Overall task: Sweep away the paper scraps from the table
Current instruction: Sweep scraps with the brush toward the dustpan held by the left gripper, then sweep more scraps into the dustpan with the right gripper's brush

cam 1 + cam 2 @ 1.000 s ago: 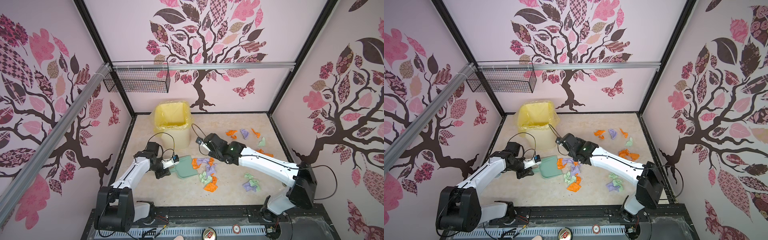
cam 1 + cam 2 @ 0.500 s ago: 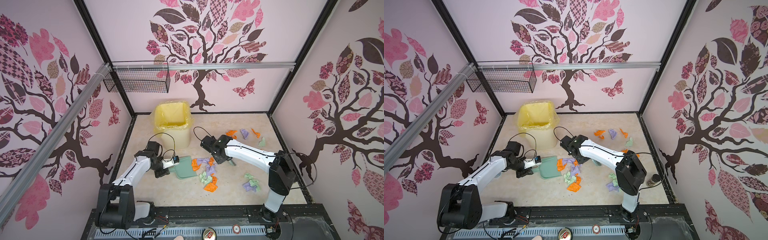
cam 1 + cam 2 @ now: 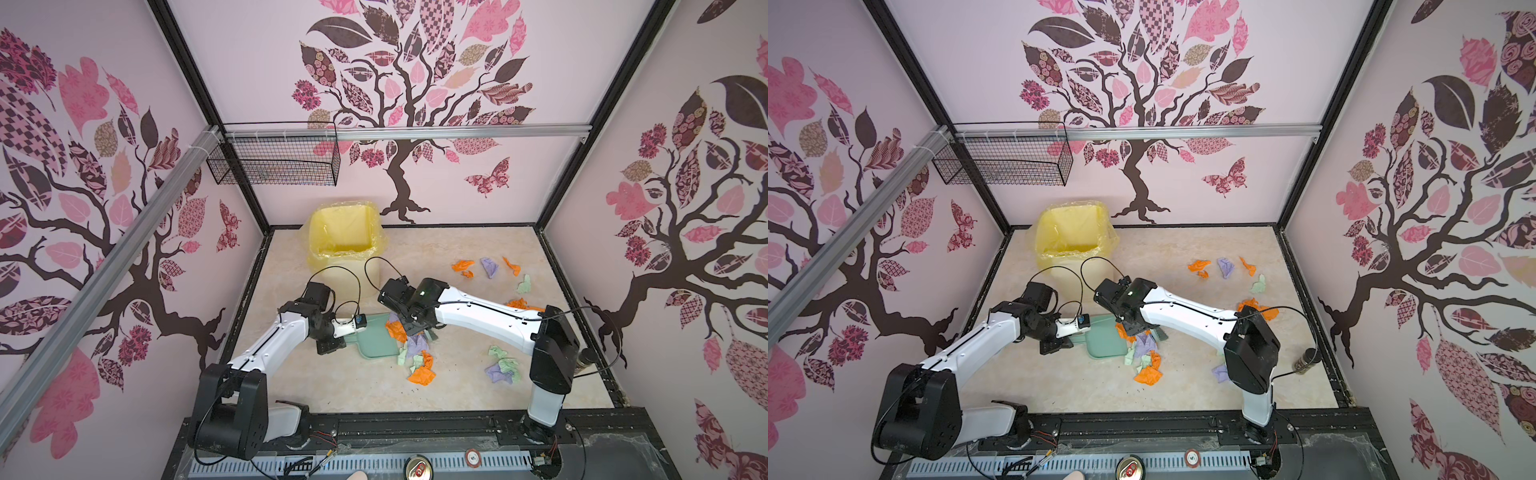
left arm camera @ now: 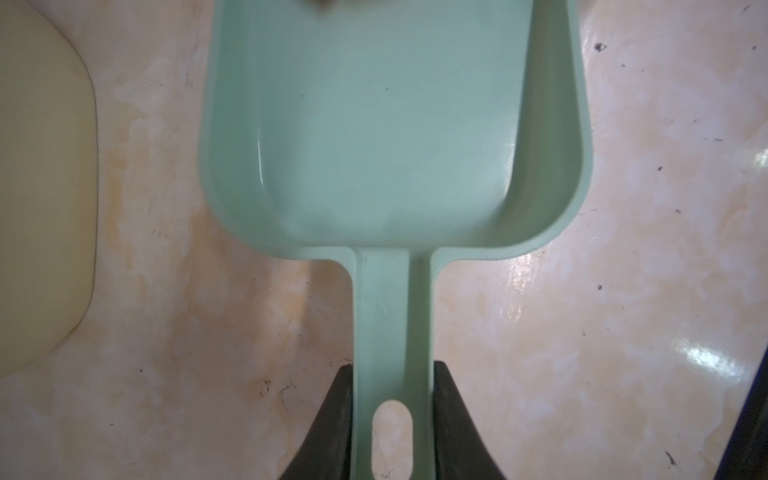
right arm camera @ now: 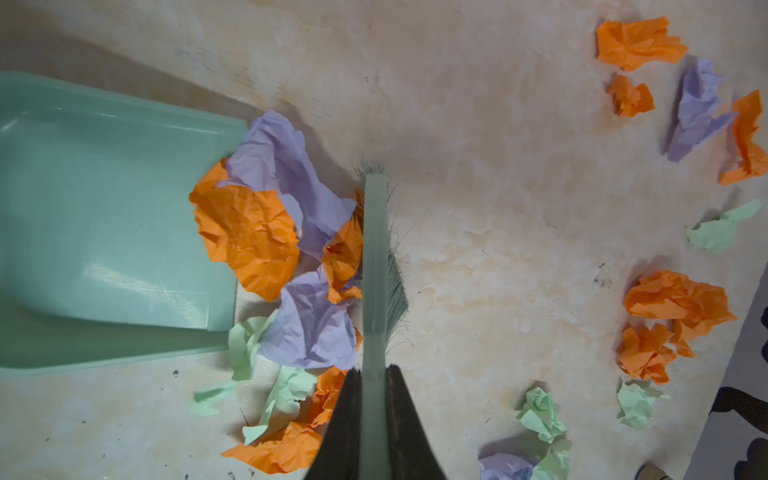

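- The yellow-lined bin (image 3: pixel 341 226) stood at the back left of the table (image 3: pixel 436 257), with only its liner showing inside.
- The left arm reached low and forward, the left gripper (image 4: pixel 392 374) pinched tight on the handle of the dustpan (image 4: pixel 374 124). The pan lay flat, slightly further right than a second earlier.
- One orange wad of the paper scraps (image 5: pixel 249 237) overlapped the pan's lip, with lilac, green and orange wads crowding its mouth.
- The right arm stretched across the middle, the right gripper (image 5: pixel 374 372) clamped fully on the brush (image 5: pixel 375 249), bristles down against that pile. Its wrist had slid toward the pan since a second before.
- More scraps lay scattered further right, well apart from the pan.
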Controlling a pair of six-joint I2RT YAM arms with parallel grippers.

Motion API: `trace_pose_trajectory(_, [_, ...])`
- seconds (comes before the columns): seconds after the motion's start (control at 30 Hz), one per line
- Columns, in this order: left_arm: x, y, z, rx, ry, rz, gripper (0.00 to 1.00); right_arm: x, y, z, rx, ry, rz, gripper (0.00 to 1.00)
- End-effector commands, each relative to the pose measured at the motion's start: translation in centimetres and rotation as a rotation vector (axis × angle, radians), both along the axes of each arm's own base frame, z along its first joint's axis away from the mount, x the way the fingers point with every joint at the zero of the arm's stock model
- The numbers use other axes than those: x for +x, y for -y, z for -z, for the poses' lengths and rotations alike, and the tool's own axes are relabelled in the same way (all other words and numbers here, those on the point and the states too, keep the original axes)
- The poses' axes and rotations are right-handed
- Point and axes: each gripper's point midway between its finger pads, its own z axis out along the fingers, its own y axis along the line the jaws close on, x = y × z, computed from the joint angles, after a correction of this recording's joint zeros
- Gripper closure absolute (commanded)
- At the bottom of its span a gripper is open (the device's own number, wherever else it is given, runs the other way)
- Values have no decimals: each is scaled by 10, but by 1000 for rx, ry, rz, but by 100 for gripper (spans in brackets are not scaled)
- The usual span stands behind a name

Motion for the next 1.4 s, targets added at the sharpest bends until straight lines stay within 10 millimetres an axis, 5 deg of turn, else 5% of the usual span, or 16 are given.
trace_pose_trajectory(0.0, [-5,6,6,-19,-23,-2,100,-7,-25,2,73,-33,1,100])
trace_pose_trajectory(0.63, [-6,11,20,-35,-57,-28,100,-22,-67,-51,251,-16,-115,100])
trace_pose_trajectory(1.1, [0,6,20,-19,-44,-47,100,-17,-13,-85,51,126,-130,100])
trace_pose_trajectory(1.37, [-12,-4,21,11,-37,-19,100,-10,35,-77,-17,136,-13,100])
